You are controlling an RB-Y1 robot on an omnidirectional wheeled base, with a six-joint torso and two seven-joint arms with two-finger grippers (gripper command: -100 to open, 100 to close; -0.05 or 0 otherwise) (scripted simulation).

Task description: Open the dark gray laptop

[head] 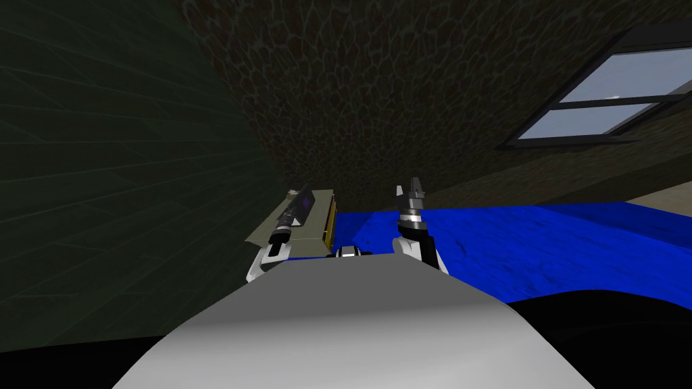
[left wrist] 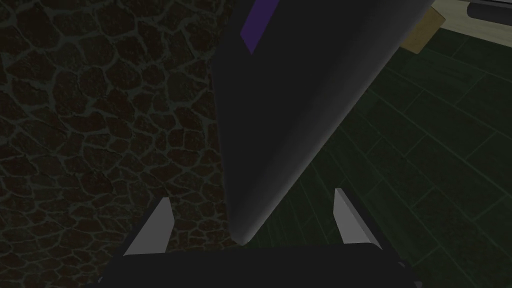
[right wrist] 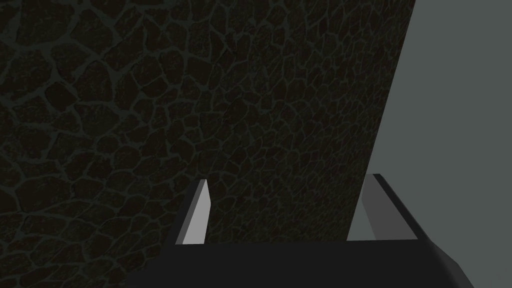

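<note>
In the head view, just left of centre, the dark gray laptop [head: 303,201] stands on a small beige table [head: 307,233]. Its lid is raised, with a faint purple tint on the face that looks toward the middle of the frame. The left gripper [head: 292,215] sits right at the lid's lower near edge, too small there for its blades to be read.

The left wrist view makes that plain. The lid runs as a broad dark slab between the two fingers [left wrist: 156,227] and narrows to a rounded corner that comes down to the gripper's dark body. The blades stand wide apart with a gap on either side of the slab, so the tool is released and grasps nothing. The corner seems to touch the gripper's body, though the dim render leaves that unsure. Far along the slab from the gripper a purple strip [left wrist: 257,25] shows, and past the lid's far edge there is a bit of the beige table top. A stone-patterned wall [left wrist: 100,125] lies beyond one finger and dark green tiling [left wrist: 425,150] beyond the other.

The head view adds the wider scene, with a blue surface [head: 540,243] across the right middle and a window [head: 608,94] at upper right. The right gripper [head: 409,187] is held up just right of centre, well apart from the laptop. Its wrist view shows its blades parted with nothing between them.
</note>
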